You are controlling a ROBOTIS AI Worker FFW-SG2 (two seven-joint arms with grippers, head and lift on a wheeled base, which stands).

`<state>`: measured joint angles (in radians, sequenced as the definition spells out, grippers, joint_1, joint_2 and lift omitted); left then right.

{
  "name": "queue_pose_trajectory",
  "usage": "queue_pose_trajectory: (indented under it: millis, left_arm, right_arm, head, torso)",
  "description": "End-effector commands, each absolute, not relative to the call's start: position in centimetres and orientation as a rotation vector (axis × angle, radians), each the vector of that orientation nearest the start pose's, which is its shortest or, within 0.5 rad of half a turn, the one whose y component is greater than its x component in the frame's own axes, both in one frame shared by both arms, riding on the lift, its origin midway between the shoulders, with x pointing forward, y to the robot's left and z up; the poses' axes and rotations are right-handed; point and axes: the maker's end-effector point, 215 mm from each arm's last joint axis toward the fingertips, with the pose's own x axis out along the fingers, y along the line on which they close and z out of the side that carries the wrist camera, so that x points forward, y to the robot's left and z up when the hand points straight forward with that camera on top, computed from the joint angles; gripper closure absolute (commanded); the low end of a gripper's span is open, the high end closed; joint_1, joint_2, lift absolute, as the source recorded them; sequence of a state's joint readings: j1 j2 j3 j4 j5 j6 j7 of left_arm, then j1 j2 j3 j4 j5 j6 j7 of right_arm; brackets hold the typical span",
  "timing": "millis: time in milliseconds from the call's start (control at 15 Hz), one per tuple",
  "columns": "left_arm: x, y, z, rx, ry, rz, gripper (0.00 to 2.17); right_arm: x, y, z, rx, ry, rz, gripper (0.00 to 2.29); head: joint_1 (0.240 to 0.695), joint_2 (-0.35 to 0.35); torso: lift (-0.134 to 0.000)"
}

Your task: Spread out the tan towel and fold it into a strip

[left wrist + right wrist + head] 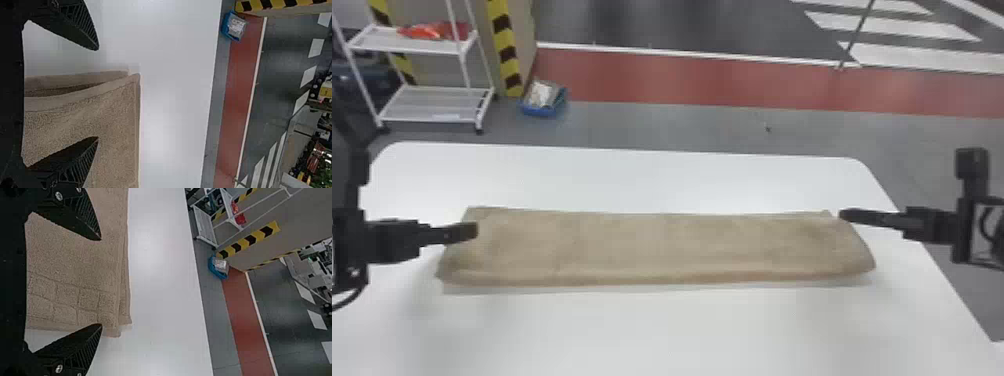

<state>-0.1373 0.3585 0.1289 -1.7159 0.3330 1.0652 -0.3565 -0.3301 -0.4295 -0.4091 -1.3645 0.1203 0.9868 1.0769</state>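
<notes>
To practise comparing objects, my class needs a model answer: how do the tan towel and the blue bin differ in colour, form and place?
Colour: the towel is tan, while the bin is blue.
Form: the towel is soft cloth in a long, flat strip; the bin is a walled container with pale contents.
Place: the towel lies on the white table, the bin on the floor.
Shared: neither is gripped.
</notes>
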Motion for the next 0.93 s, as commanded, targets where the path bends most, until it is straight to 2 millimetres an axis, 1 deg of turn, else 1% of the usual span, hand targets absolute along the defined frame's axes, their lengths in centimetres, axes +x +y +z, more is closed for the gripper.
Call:
queue_pose_trajectory:
  millis: [0, 467, 733, 867]
  left_arm:
    - [54.66, 31.61, -42.72, -0.143, 0.738, -0.257, 0.08]
    - [54.54, 31.96, -43.31, -0.15, 0.75, -0.259, 0.08]
    - [54.6, 31.9, -43.21, -0.151, 0.748, -0.262, 0.08]
    - [54.6, 31.9, -43.21, -0.151, 0.748, -0.262, 0.08]
  right_arm:
    - [54.1, -45.71, -38.93, 0.272, 0.71, 0.359, 0.11]
    - [54.11, -45.63, -38.65, 0.261, 0.703, 0.371, 0.12]
    - [54.0, -45.26, -38.6, 0.266, 0.707, 0.38, 0.12]
    - [53.96, -45.43, -38.57, 0.263, 0.709, 0.375, 0.12]
  head:
    - [0.695, -0.144]
    - [0.695, -0.138]
    - [0.695, -0.138]
    - [0.695, -0.136]
  torso:
    - [-0.124]
    - [-0.124]
    - [-0.124]
    - [-0.124]
